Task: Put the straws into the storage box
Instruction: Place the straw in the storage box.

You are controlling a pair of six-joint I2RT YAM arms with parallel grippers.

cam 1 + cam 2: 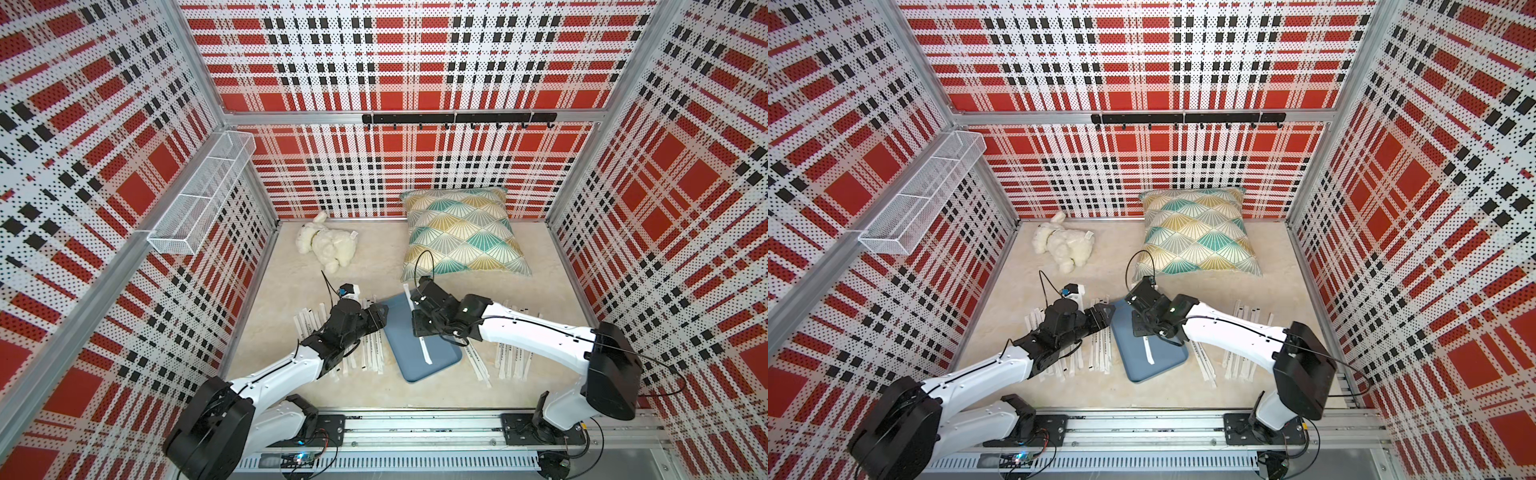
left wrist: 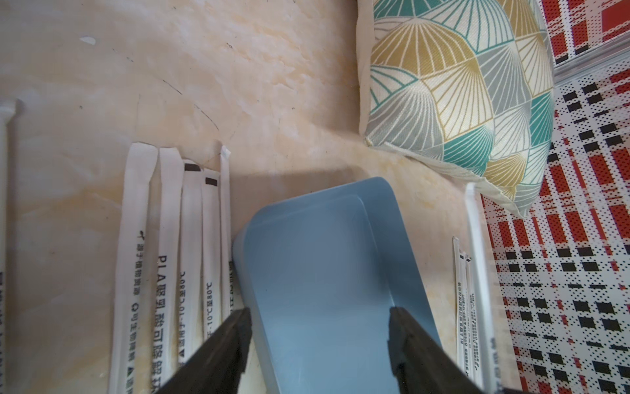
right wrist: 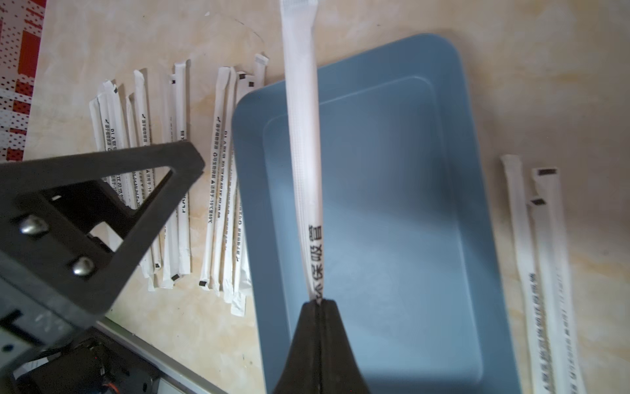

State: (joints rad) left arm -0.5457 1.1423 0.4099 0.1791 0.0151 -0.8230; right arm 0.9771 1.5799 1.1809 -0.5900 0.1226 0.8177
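While most of the straws (image 1: 372,353) lie loose on the counter (image 1: 374,266), the step in hand is the placing of a single straw into the storage box (image 1: 405,353).

The right jaws are pressed together on the held straw (image 3: 303,136), gripping it part-way along its length at the printed lettering. The held straw runs roughly along the box's long axis, over its floor, and its far end passes beyond the box's far rim. Whether it touches that rim cannot be told.

The left jaws are spread and carry nothing. In the left wrist view they span most of the box's width, one at its left rim beside the straws and one near its right rim.

The storage box, a slate-blue tray, sits on the counter between two rows of straws and is set askew to the left one. The part of its floor that shows holds no straw other than the one gripped above it.

The left row (image 3: 177,170) lies just beside the box, its nearest straws at the rim. The right row (image 1: 513,361) is smaller and lies a little apart from the box.

Judgement: the task is at an early stage. The next move calls for the right jaws to draw the overhanging end back inside the far rim, lower the straw flat, then part. The straw looks about as long as the box, so a skewed release would likely leave one end propped on the rim. Whether the left jaws are set to steady the box or to take a straw from the left row cannot be told.
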